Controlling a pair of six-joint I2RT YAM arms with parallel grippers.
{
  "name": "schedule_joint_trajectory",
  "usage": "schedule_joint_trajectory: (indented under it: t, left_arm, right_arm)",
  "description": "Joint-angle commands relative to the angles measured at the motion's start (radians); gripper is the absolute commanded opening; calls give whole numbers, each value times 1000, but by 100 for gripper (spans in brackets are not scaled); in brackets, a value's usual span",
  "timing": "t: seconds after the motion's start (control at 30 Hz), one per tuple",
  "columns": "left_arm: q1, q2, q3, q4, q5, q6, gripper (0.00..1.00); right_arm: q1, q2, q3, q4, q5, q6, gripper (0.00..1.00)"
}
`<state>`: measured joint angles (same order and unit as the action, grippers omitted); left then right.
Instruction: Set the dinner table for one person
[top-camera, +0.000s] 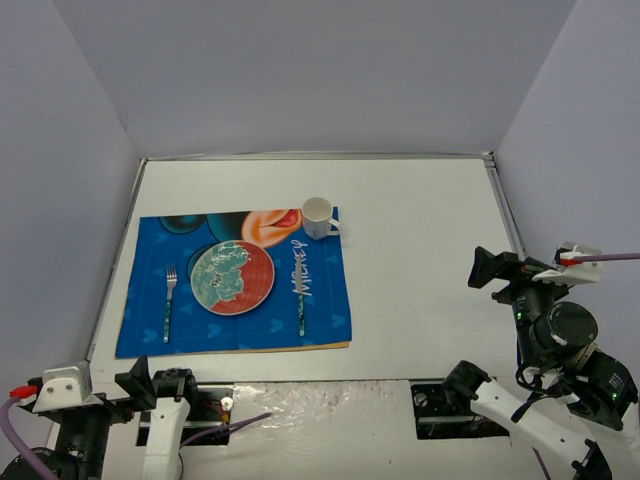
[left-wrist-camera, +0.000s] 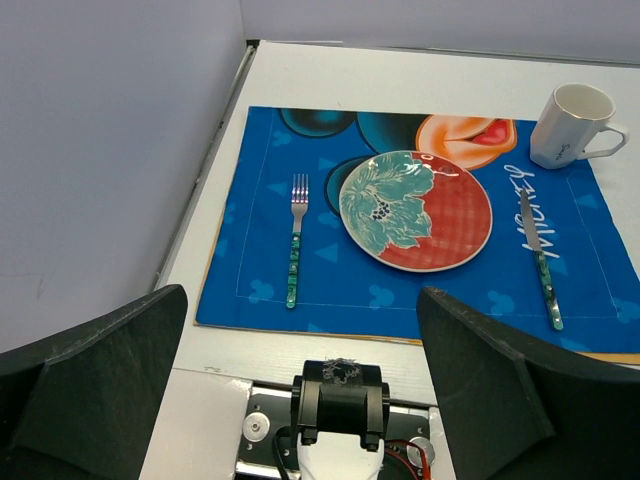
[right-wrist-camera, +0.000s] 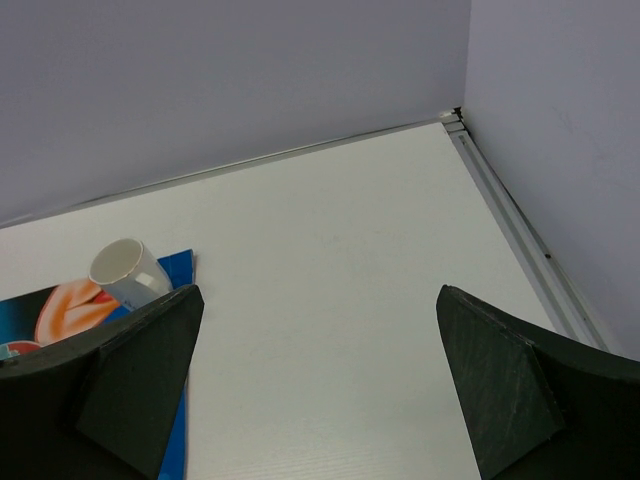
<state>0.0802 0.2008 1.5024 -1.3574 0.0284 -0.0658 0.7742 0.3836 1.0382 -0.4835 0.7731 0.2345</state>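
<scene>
The white dinner table (top-camera: 420, 250) carries a blue Mickey Mouse placemat (top-camera: 240, 330) on its left half. On the mat lie a red and teal plate (top-camera: 232, 277), a fork (top-camera: 169, 303) to the plate's left, and a knife (top-camera: 300, 290) to its right. A white mug (top-camera: 318, 217) stands at the mat's far right corner. My left gripper (top-camera: 155, 380) is open and empty, held above the near edge in front of the mat. My right gripper (top-camera: 488, 268) is open and empty over the bare right side. The left wrist view shows the plate (left-wrist-camera: 415, 210), fork (left-wrist-camera: 295, 240), knife (left-wrist-camera: 537, 255) and mug (left-wrist-camera: 575, 125).
Grey walls close in the table on the left, back and right, along a thin metal rim (top-camera: 505, 215). The left arm's base mount (left-wrist-camera: 340, 400) sits at the near edge. The right wrist view shows the mug (right-wrist-camera: 125, 270) at far left and bare tabletop (right-wrist-camera: 350, 260).
</scene>
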Motion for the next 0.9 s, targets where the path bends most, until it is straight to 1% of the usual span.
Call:
schedule_joint_trajectory:
  t: [0.0,0.07,0.57,0.87]
  left_arm:
    - [-32,38,15,23,-54,-34,97]
    - [-40,43,15,21,-76,-40,97]
    - [-57,72,16,17,-114,-52,97]
    - [-60,91,7,24,-127,-56,97]
  right_arm:
    - [10,11,40,37,11,-14,100]
    - [8,9,37,33,5,-11,100]
    - [11,56,50,33,-58,-21,100]
    - [16,75,48,35,-61,-15,100]
